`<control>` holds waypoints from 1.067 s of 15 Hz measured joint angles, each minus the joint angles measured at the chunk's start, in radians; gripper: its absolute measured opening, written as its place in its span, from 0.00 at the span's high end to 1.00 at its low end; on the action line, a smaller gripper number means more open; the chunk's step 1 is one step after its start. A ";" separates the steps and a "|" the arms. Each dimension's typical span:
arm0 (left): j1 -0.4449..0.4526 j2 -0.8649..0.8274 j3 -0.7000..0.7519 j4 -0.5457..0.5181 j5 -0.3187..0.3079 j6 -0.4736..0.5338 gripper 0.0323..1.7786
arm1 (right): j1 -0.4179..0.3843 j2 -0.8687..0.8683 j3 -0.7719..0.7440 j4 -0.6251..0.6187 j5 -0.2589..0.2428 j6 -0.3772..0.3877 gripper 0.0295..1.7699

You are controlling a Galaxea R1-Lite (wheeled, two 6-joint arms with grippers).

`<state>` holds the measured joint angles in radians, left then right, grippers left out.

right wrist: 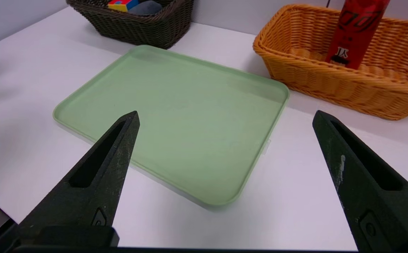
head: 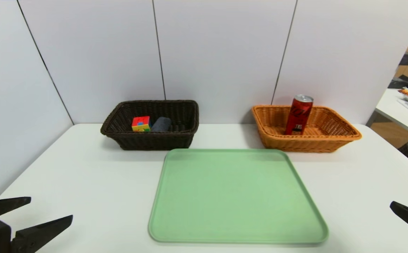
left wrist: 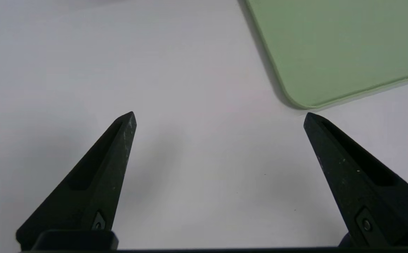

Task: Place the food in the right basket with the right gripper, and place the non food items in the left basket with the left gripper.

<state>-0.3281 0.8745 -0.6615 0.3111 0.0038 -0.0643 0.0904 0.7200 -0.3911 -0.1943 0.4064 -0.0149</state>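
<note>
- Left gripper (head: 51,208), nearest the camera at the table's front left: released, its fingers spread wide and grasping nothing.
- Right gripper (head: 405,189), at the front right edge: likewise released, fingers wide apart, nothing between them.
- Green tray (head: 237,196), lying bare on the white table (head: 112,186) between the grippers.
- Dark brown basket (head: 151,140), behind the tray to the left: contains the puzzle cube (head: 141,124) and, beside it, the dark grey cloth roll (head: 161,124).
- Orange-tan basket (head: 305,143), behind to the right: contains the red can (head: 298,115), slightly tilted, silver top uppermost.
</note>
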 joint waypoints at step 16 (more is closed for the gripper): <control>0.307 -0.507 0.380 -0.049 -0.094 0.152 0.05 | -0.206 -0.380 -0.006 0.364 -0.001 -0.020 0.04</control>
<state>-0.0211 0.3674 -0.2819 0.2626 -0.0904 0.0879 -0.1160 0.3404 -0.3972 0.1698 0.4051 -0.0345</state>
